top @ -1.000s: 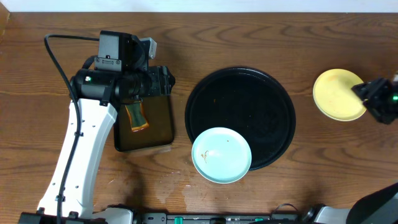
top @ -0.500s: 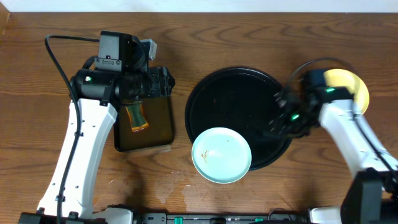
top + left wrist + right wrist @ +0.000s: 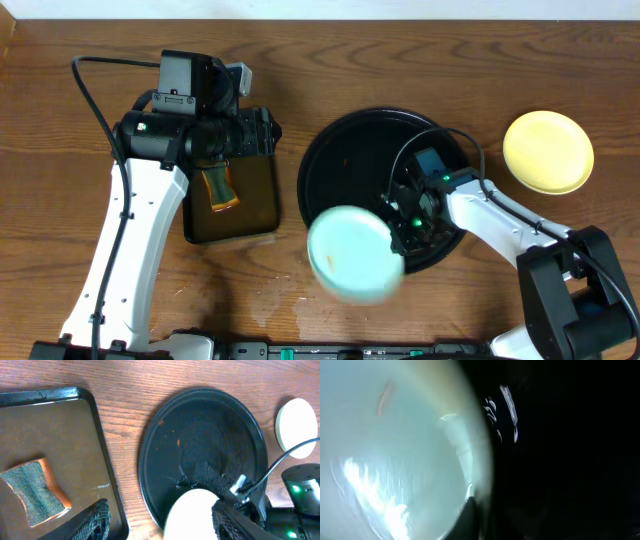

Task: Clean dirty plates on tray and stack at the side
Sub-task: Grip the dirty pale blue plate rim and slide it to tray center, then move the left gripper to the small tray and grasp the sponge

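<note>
plate (image 3: 352, 253), blurred, at right claw (image 3: 401, 227)

No text, brand, number or sign can be read in any view. The black box (image 3: 188, 72) on top of the left arm has a small pale label strip on its lower edge, but its characters are too small to make out.
</note>
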